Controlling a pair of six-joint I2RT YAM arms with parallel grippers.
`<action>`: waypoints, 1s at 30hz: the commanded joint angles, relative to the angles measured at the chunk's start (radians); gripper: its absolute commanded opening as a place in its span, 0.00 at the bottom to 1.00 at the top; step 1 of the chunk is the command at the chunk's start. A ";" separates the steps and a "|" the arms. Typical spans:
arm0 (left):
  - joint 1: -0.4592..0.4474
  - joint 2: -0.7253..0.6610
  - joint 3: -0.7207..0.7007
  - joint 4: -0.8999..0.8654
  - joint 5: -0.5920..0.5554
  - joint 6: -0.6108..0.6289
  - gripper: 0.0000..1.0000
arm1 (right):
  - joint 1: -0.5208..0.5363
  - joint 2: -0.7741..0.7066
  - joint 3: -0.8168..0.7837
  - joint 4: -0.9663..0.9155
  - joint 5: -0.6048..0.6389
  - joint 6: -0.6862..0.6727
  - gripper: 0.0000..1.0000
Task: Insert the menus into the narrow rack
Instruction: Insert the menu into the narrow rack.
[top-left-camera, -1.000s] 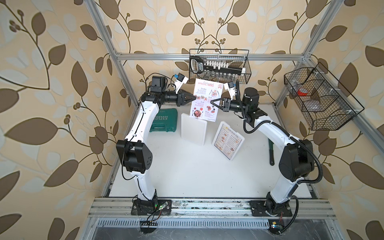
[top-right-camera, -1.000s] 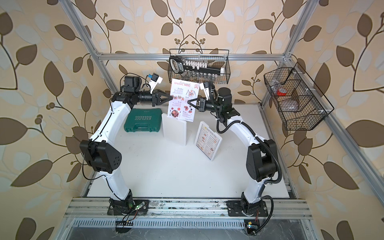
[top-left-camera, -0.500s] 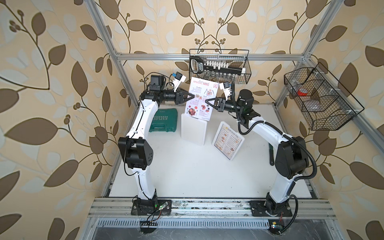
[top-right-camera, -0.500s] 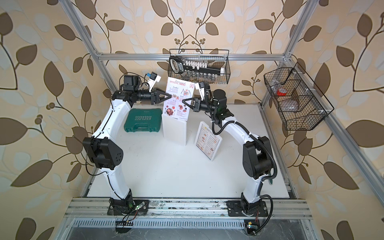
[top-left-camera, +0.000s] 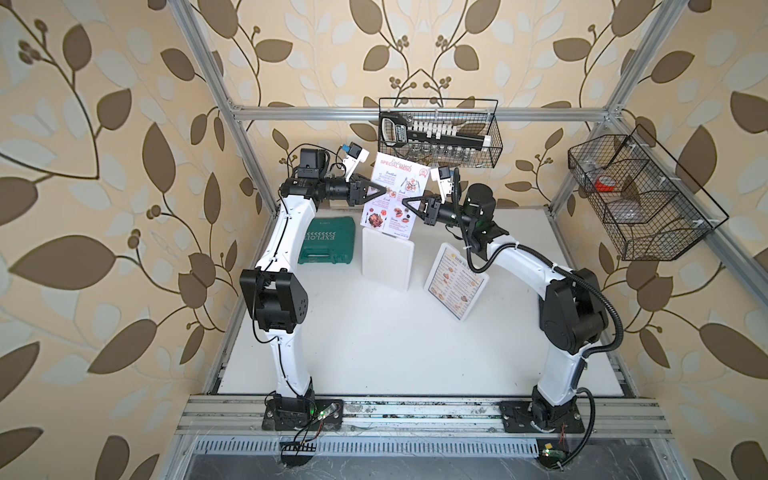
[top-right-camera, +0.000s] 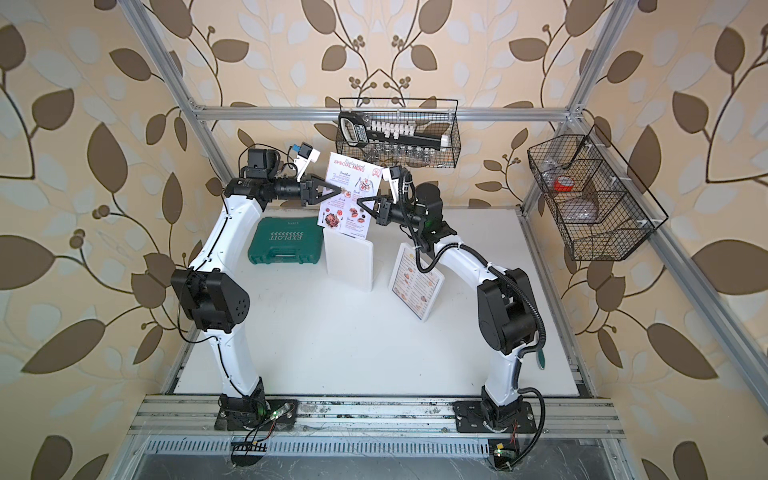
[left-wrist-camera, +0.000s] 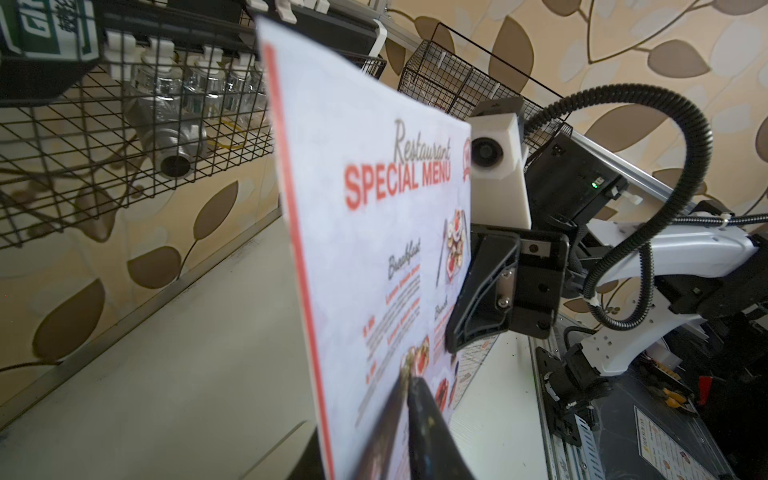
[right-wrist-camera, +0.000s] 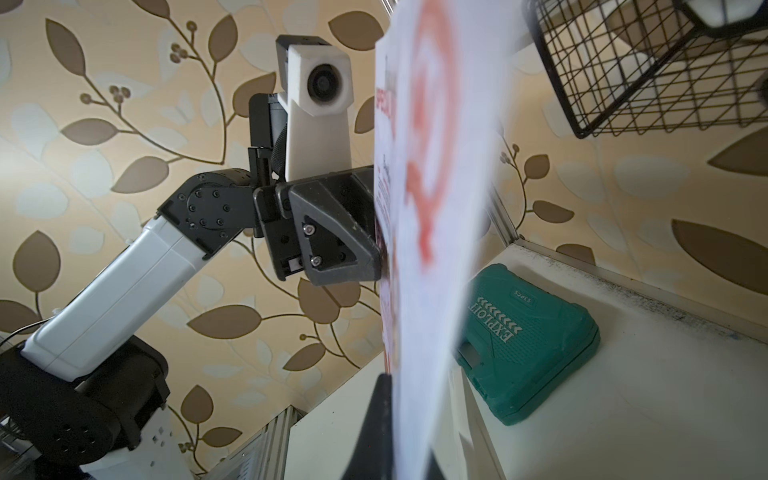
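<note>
- Since a second ago, both arms have carried the white-pink printed "Special Menu" sheet (top-left-camera: 395, 195) sideways toward the left arm. It now hangs upright just above the narrow white box-shaped rack (top-left-camera: 386, 266).
- Left gripper (top-left-camera: 380, 190) has its jaws part open around one side edge, and right gripper (top-left-camera: 405, 203) has its jaws pressed together on the opposite edge.
- Navy-bordered "Dim Sum" sheet (top-left-camera: 456, 281) stands in its own white rack, untouched.
- By my reckoning the "Dim Sum" menu is already in, and lowering this other one comes next.

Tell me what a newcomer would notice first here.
The red-titled menu stands upright at the back, pinched by the right pincer, with the left pincer part open around its other edge, over the white rack. A second menu stands in its own rack beside the empty one.
</note>
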 joint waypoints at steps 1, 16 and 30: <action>0.021 0.004 0.053 -0.009 0.039 0.027 0.24 | 0.015 0.020 0.027 0.028 0.054 -0.041 0.00; 0.035 0.034 0.067 -0.015 0.024 0.023 0.23 | 0.054 0.059 0.046 0.052 0.157 -0.079 0.00; 0.035 0.033 0.053 -0.020 -0.004 0.029 0.22 | 0.082 0.080 0.049 0.055 0.240 -0.090 0.00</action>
